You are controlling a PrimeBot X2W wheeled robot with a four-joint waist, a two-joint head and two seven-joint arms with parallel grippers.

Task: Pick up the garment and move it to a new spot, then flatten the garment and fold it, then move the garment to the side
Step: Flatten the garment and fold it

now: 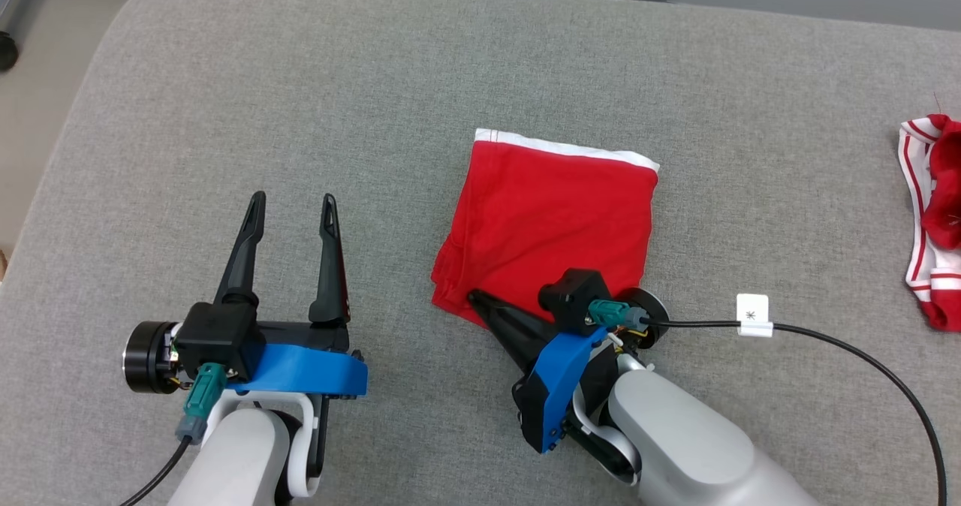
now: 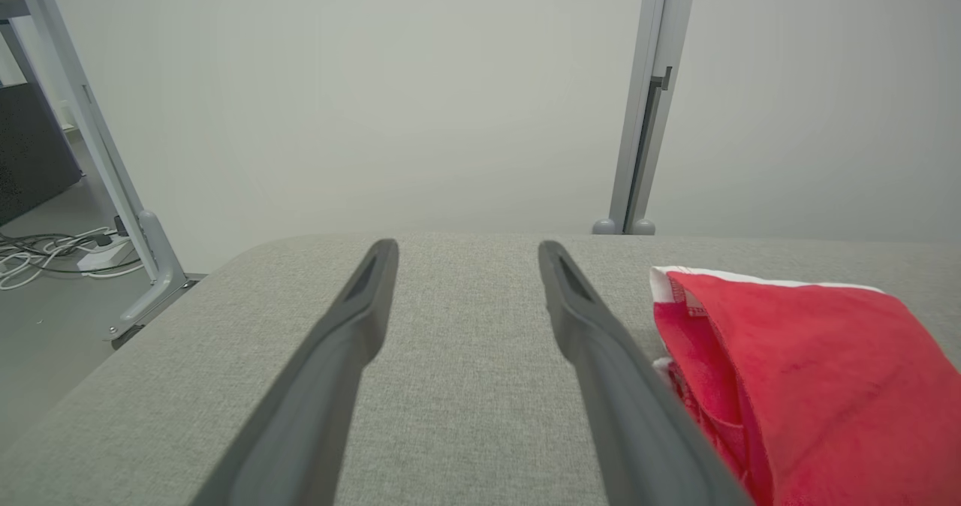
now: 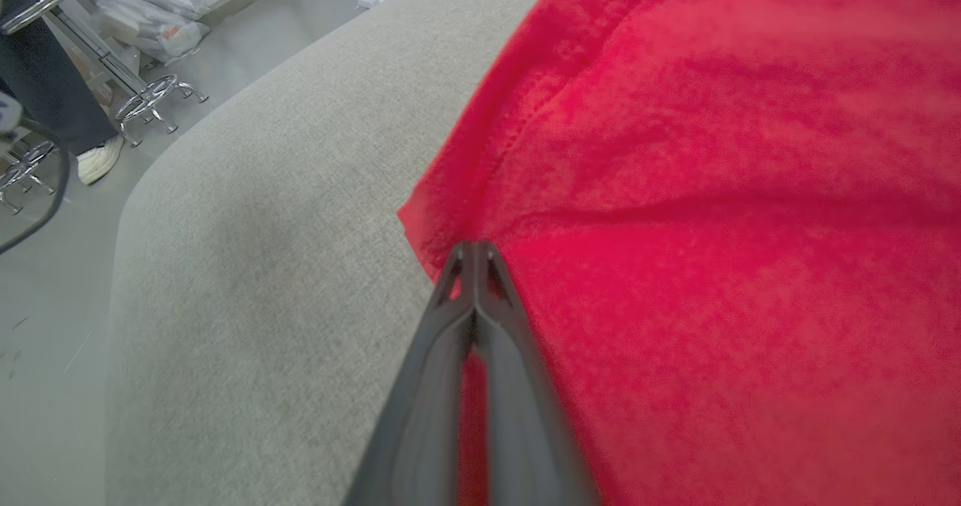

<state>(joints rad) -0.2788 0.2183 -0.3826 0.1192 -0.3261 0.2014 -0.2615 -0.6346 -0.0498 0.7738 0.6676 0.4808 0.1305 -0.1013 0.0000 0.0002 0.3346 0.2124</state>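
Garments on the grey fabric-covered tabletop number two. A red folded garment with a white waistband lies near the middle. A red-and-white striped cloth bundle is crumpled at the right edge, well apart from it.

Grippers also number two. The left gripper sits to the left of the red folded garment, its two dark fingers spread with nothing between them. In the left wrist view the garment lies just beside the right-hand finger. The right gripper reaches in from the near right. Its fingers are pressed together at the garment's near left corner, and in the right wrist view red cloth shows between them.

One black cable bearing one white tag trails from the right wrist across the tabletop, clear of both cloths. The right wrist housing covers part of the garment's near edge.

The garment is nearly square, with no marked long axis. Its waistband forms the far edge, slanting from far left to nearer right, and its layered open edges face the robot at the near left.
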